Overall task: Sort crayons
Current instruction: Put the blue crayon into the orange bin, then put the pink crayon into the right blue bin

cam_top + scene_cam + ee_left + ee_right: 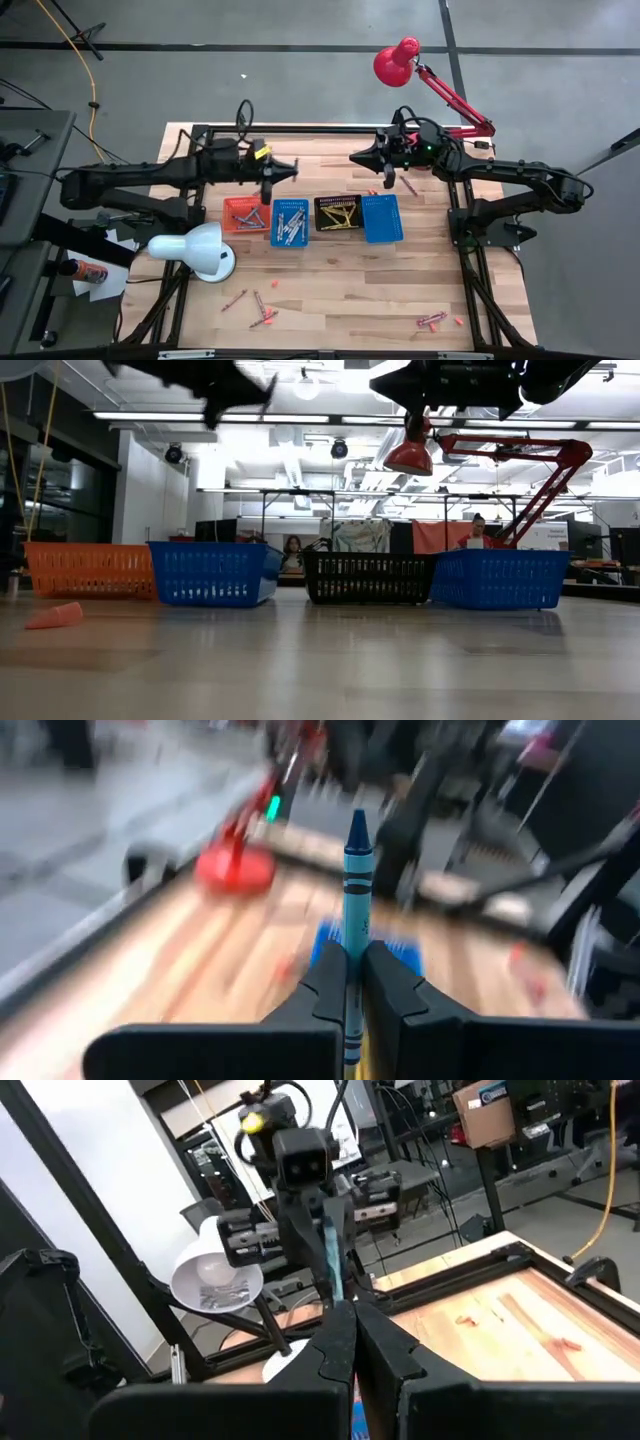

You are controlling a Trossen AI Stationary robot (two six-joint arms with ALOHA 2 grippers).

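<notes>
Left hand (348, 982) pinches a blue crayon (355, 885) upright; right hand (352, 1330) closed.

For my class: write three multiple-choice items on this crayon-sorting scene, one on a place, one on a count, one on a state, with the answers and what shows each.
1. Where is the white lamp?
A. On the table's left side
B. In the black basket
C. Above the right arm

2. How many baskets stand in the row?
A. Two
B. Four
C. Six

3. What is the left gripper doing?
A. Hanging open
B. Shut on a yellow crayon
C. Shut on a blue crayon

Answers:
1 A: the white lamp sits left of the baskets.
2 B: orange, blue, black, blue.
3 C: the left gripper pinches the blue crayon.
</notes>
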